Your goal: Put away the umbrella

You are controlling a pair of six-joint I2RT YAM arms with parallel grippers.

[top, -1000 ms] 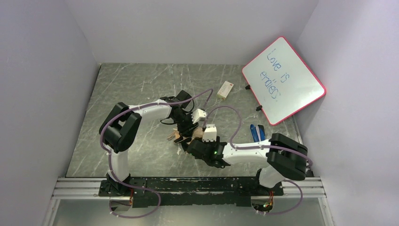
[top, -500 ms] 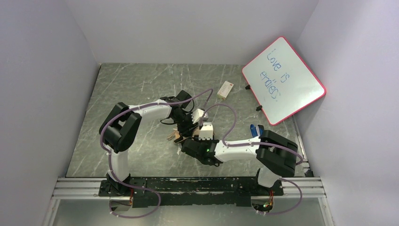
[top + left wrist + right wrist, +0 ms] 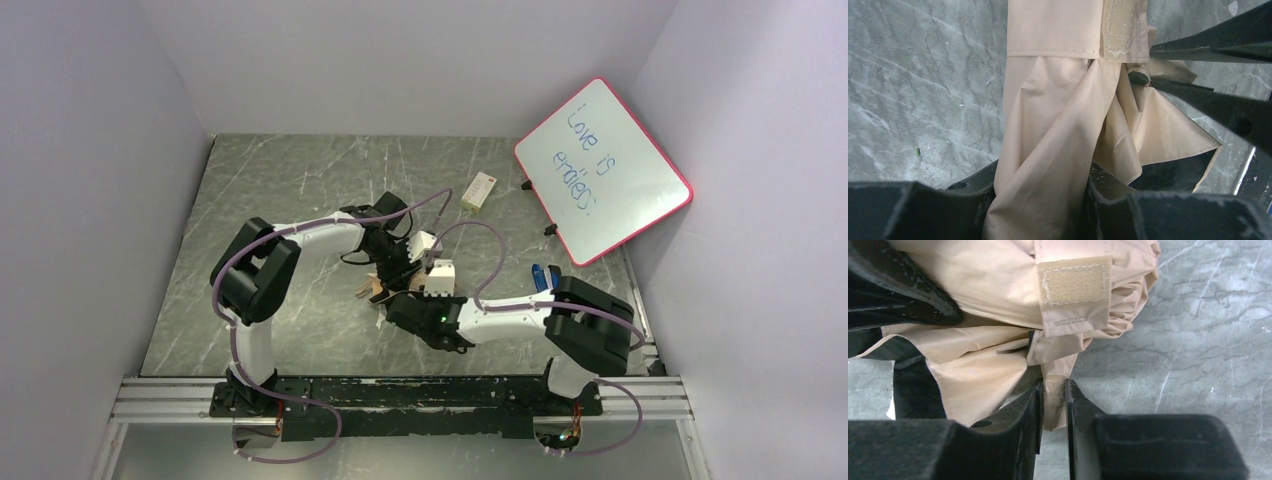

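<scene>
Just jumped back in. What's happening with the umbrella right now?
Both arms are on the umbrella. The left gripper is clamped around the bunched tan fabric, and the right gripper pinches a tan strap tab just below the Velcro patch. That patch faces out uncovered, so the bundle isn't fastened yet.

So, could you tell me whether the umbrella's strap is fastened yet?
Unfastened: the Velcro patch lies bare on the umbrella, nothing pressed onto it.

Tan fabric umbrella (image 3: 372,291) lying mid grey marbled table (image 3: 280,180), pink-framed whiteboard (image 3: 600,170) leaning at its two o'clock, cream box (image 3: 479,190) at one, blue object (image 3: 540,277) at three.
</scene>
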